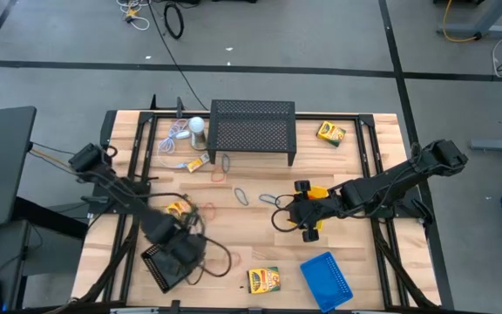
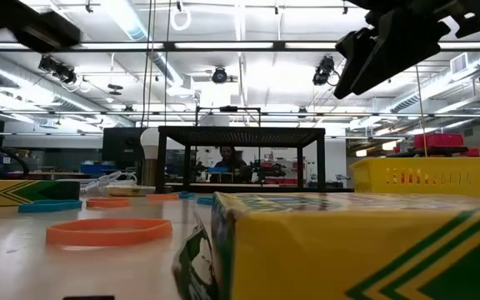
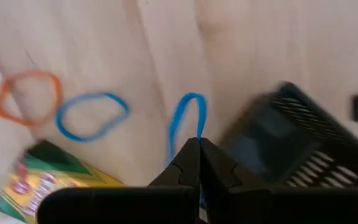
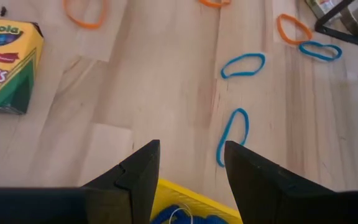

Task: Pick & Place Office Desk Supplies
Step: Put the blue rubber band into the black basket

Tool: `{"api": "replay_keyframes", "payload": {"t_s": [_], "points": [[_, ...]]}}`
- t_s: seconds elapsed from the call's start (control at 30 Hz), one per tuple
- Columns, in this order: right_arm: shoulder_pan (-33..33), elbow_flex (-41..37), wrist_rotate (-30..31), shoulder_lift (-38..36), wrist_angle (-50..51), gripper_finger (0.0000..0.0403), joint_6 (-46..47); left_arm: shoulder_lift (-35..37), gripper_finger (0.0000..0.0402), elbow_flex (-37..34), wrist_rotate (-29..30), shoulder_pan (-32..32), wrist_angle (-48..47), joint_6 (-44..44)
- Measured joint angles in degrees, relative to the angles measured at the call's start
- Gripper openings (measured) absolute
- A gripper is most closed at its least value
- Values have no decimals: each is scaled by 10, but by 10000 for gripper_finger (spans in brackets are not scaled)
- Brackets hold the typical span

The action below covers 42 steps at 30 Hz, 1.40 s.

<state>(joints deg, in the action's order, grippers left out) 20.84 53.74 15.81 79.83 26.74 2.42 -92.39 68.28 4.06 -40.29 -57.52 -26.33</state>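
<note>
Left gripper [image 3: 199, 149] clenched on a blue band [image 3: 185, 121], black tray [image 1: 166, 262] just beside at 5 o'clock: centre over it, then release. Right gripper [image 4: 191, 163] spread above yellow tray [image 4: 185, 202], idle.

You get even overhead light on the table [image 1: 356, 174], shadows soft and short. In the low view, ceiling strips [image 2: 132, 17] glare white and the near crayon box [image 2: 348, 246] fills the foreground, out of focus. Your left wrist view is motion-blurred: bands [image 3: 92, 116] and black tray [image 3: 297, 143] smear. The right wrist view is sharp.
</note>
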Motion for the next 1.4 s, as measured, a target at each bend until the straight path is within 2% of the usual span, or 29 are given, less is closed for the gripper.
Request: {"api": "replay_keyframes", "payload": {"t_s": [0.2, 0.4, 0.53, 0.77, 0.9, 1.07, 1.27, 1.4], "points": [[0, 0, -2, 0, -3, 188, -11, 53, 1, -1, 9, -74, 10, -129], [0, 0, -2, 0, -18, 188, -17, 50, 1, -4, -3, -127, 25, -207], [0, 0, -2, 0, -29, 188, -23, 48, 1, -55, -5, -130, 105, -218], [0, 0, -5, 0, -30, 188, -23, 48, 1, -189, -19, -130, 339, -223], [0, 0, -11, 0, -29, 188, -23, 49, 1, -243, -17, -139, 395, -256], [0, 0, -13, 0, -30, 188, -22, 49, 20, -268, 21, -161, 402, -287], [0, 0, -12, 0, -42, 188, -23, 62, 61, -268, 99, -174, 483, -232], [0, 0, -17, 0, -62, 188, -31, 86, 77, -268, 180, -189, 507, -195]]}}
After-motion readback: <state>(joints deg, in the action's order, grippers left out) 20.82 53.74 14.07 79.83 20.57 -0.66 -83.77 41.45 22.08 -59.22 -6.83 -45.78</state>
